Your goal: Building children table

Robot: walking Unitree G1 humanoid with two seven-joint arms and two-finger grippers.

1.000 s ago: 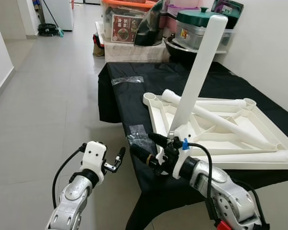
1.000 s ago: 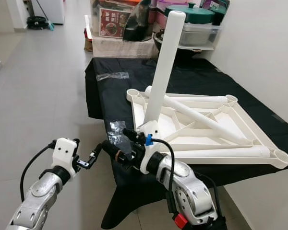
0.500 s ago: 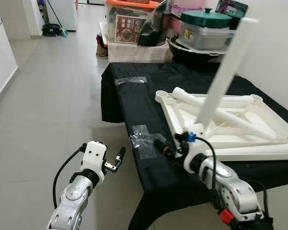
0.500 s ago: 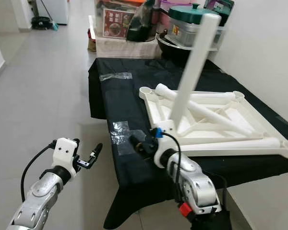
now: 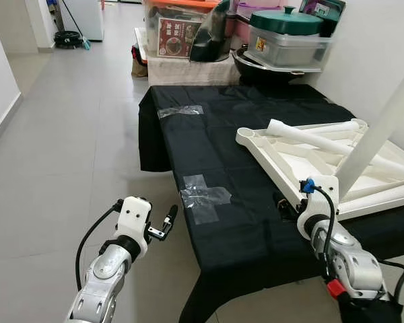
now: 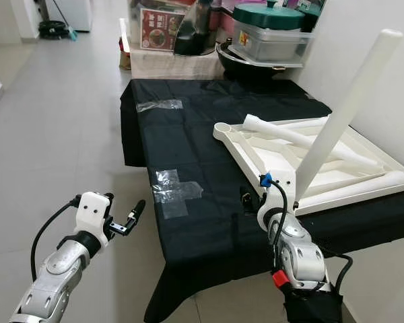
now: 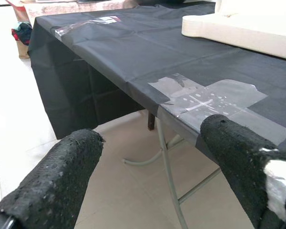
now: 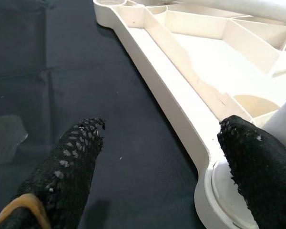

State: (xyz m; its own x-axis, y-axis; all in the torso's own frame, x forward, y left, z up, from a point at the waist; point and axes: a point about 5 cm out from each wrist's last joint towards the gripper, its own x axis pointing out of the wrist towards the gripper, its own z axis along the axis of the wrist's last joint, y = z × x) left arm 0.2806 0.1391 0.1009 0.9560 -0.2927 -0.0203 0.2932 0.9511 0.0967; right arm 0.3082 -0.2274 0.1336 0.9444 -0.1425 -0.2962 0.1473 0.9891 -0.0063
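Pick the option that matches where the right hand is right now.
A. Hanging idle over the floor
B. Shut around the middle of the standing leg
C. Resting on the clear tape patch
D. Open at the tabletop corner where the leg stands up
D: the right hand is open, one finger over the corner socket of the upside-down white tabletop where the standing leg is seated, the other over the black cloth.

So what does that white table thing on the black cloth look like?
The white table top lies upside down on the black cloth, its ribbed plastic underside showing. One round white leg stands in its near corner socket, leaning. More loose legs lie across the frame. The right claw is open at that near corner, one finger beside the leg's base.
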